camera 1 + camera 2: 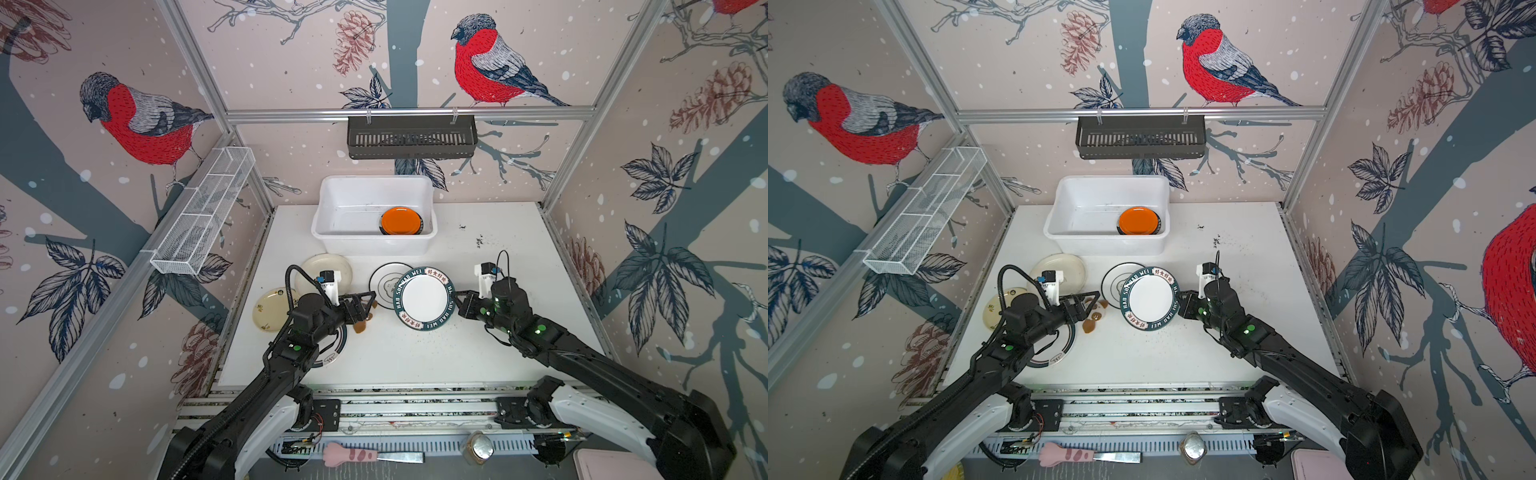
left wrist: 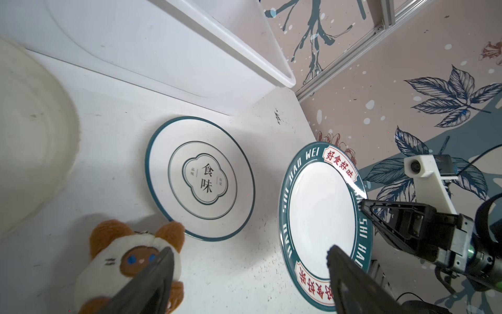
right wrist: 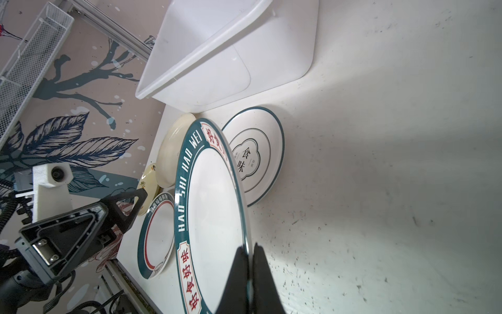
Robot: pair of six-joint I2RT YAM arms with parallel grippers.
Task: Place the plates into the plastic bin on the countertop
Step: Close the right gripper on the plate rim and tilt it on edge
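A white plate with a green lettered rim (image 1: 424, 298) (image 1: 1149, 298) hangs tilted over the countertop (image 1: 415, 357). My right gripper (image 1: 457, 300) (image 3: 251, 248) is shut on its right edge. To the plate's left my left gripper (image 1: 368, 300) (image 2: 250, 250) stands open with nothing between its fingers. The white plastic bin (image 1: 374, 245) sits at the back with an orange plate (image 1: 401, 220) lying on a dark one. A thin-rimmed white plate (image 1: 383, 279), a cream plate (image 1: 328, 266), a small yellowish plate (image 1: 270, 309) and a green-rimmed plate (image 1: 337, 347) under the left arm lie on the countertop.
A brown-and-white plush toy (image 1: 360, 323) (image 2: 127, 261) lies under my left gripper. A dark slotted basket (image 1: 411, 137) hangs on the back wall, and a white wire mesh tray (image 1: 203, 212) on the left wall. A pink-handled tool (image 1: 353, 455) lies on the front rail.
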